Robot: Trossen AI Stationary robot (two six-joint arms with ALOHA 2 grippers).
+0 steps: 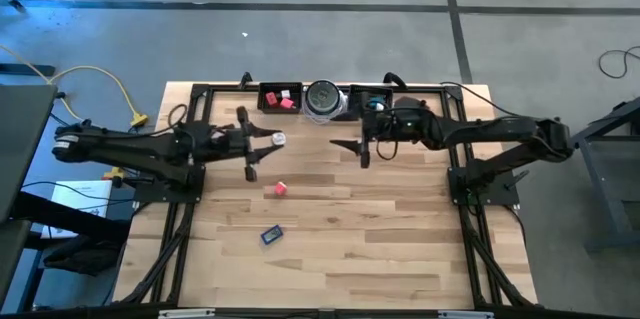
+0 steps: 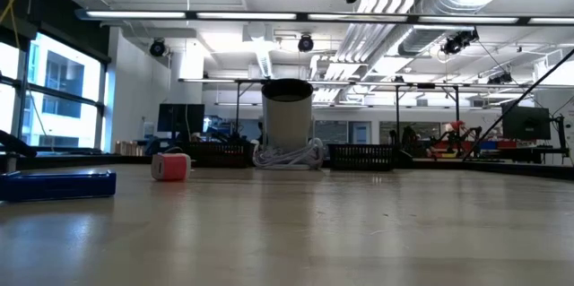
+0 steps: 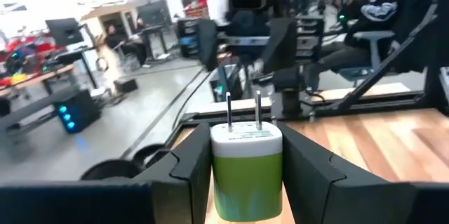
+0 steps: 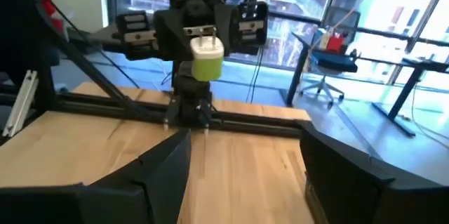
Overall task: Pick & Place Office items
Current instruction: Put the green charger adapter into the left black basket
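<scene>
Left gripper (image 3: 245, 175): clenched on the green plug (image 3: 246, 171), white cap and prongs pointing straight up. I hold it raised above the table (image 1: 400, 249), at about 10 o'clock from the table's centre. The right wrist view shows the same plug (image 4: 206, 57) facing my other arm.

Right gripper (image 4: 242, 175): released, nothing between the fingers; it hovers at about 12 o'clock from centre, pointing at the left one.

Loose items: red block (image 1: 279, 188) near centre, slightly toward 9 o'clock; blue piece (image 1: 271, 234) toward 8 o'clock from centre. Both lie flat and well apart.

Tray (image 1: 281, 86) at 12 o'clock: pink and red pieces already inside. Cup (image 1: 323, 100) just beside it, at its 3 o'clock.

Step in hand, as I judge it: carry the plug to the tray. I would keep it level, swing toward 12 o'clock clear of the cup, lower until the plug sits inside the wall, then release. The grip looks centred, so slipping seems unlikely; the right arm should stay back.
</scene>
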